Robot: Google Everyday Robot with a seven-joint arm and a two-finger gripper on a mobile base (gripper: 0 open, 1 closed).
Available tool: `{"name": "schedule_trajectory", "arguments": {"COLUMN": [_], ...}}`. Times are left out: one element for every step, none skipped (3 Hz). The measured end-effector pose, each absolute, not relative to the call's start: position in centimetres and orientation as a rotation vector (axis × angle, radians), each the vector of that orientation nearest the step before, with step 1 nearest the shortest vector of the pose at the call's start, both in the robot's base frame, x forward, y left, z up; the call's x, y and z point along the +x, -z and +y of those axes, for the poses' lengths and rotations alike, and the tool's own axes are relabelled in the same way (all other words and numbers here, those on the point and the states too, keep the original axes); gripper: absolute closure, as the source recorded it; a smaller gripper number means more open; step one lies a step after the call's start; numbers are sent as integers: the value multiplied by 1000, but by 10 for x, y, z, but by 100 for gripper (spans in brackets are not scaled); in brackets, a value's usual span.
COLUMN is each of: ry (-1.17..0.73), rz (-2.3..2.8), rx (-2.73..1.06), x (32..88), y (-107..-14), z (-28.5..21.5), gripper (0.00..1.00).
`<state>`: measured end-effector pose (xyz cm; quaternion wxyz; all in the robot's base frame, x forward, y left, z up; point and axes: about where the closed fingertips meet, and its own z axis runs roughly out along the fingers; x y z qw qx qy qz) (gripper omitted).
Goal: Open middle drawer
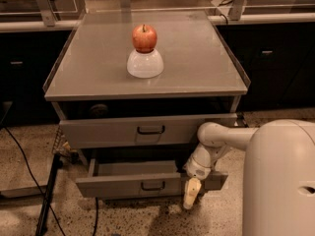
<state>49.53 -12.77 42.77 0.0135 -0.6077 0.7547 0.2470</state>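
The middle drawer (123,186) is a grey metal drawer with a small dark loop handle (152,186). It stands pulled partly out of the cabinet, and its shallow tray (135,168) shows. My gripper (192,194) points down in front of the right part of this drawer's front, right of the handle. The arm (216,136) reaches in from the right. The top drawer (147,130) above it is closed. The lowest drawer is hidden behind the pulled-out front.
A red apple (144,38) sits on an upturned white bowl (145,63) on the cabinet top (197,68). My white body (280,181) fills the lower right. A black cable (24,171) and a dark stand (47,200) lie on the floor at left.
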Motion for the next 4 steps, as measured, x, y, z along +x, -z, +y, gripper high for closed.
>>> {"name": "schedule_trajectory", "arguments": {"ry": [-802,-866,-921,-1001], "rz": [2393,2438,2457,2469], "rx": [-1908,-1922,-1934,-1948], "x": [485,464,448,422], "y": [-433,-442,-450,-459], "z": [-135,-144,-147,-148], "gripper": [0,0,0,0]}}
